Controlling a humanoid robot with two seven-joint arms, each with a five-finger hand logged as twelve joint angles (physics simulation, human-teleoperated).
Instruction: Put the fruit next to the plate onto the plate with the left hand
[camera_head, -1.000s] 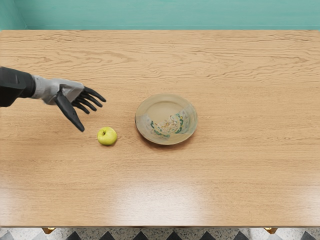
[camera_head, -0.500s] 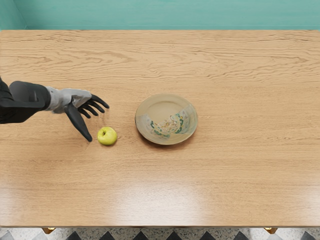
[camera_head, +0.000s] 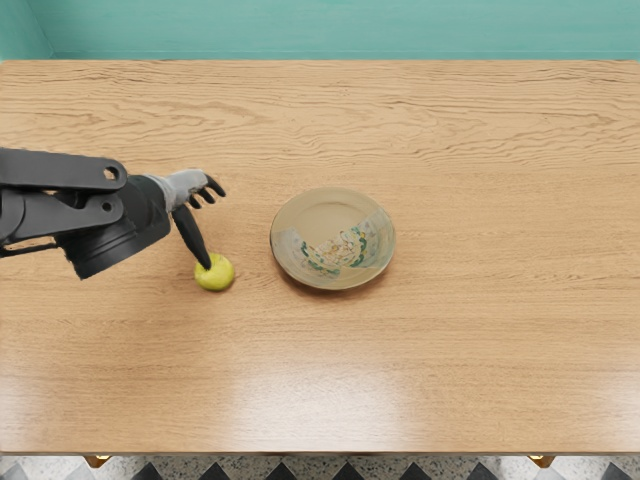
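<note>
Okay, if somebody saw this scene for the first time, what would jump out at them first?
The dark left arm coming in from the left, with the left hand open and its thumb pointing down, tip at the top of a small yellow-green apple. Just right of the apple, not touching it, sits a round patterned plate with nothing on it, near the middle of the wooden table.

Left hand (camera_head: 188, 192), fingers spread, thumb tip against apple (camera_head: 217, 276); plate (camera_head: 322, 213) near.

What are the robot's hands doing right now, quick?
Left hand: open, fingers spread, thumb tip down at the apple, which it has not grasped.
Right hand: not in view.
</note>
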